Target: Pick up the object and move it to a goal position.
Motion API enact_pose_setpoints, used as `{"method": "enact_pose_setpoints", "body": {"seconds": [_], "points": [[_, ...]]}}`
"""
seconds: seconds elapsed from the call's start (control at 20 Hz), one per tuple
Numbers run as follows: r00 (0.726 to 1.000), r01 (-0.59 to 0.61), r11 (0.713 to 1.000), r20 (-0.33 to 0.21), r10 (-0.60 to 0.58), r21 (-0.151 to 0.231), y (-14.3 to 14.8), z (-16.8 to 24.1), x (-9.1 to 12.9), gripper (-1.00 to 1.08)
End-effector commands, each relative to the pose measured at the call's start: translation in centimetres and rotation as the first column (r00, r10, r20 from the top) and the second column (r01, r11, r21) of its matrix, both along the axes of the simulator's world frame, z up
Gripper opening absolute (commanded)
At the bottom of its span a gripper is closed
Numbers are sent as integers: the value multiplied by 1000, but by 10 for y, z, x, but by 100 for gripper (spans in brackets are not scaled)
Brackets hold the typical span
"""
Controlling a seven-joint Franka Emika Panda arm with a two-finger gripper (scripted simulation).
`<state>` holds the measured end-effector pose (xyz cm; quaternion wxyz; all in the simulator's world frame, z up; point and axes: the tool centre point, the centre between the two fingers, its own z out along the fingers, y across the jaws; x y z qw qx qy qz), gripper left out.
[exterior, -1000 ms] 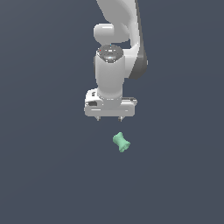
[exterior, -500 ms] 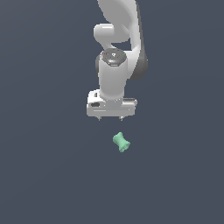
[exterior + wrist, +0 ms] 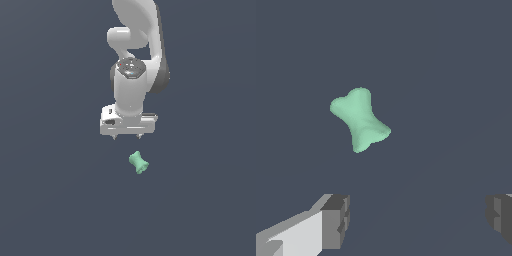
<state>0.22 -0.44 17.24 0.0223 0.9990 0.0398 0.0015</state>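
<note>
Exterior view faces the arm from afar, wrist view looks down close, both share the spool [image 3: 138,163] [image 3: 360,125]

- In the exterior view the spool [image 3: 138,163] lies on the floor [image 3: 55,200], at about 5 o'clock from the gripper [image 3: 128,136], near it but apart.
- The arm [image 3: 137,55] rises at 12 o'clock from the gripper.
- In the wrist view the spool [image 3: 359,119] lies ahead of the fingers [image 3: 336,221], not between them.
</note>
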Motion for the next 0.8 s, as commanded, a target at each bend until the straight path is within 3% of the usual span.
{"method": "enact_pose_setpoints", "body": {"seconds": [0.0, 0.35, 0.75], "points": [[1000, -28, 1000, -2, 28, 1, 3, -4, 3, 100], [986, -165, 986, -8, 165, 8, 16, -21, 19, 100], [931, -366, 930, -10, 366, 27, 38, -50, 41, 100]]}}
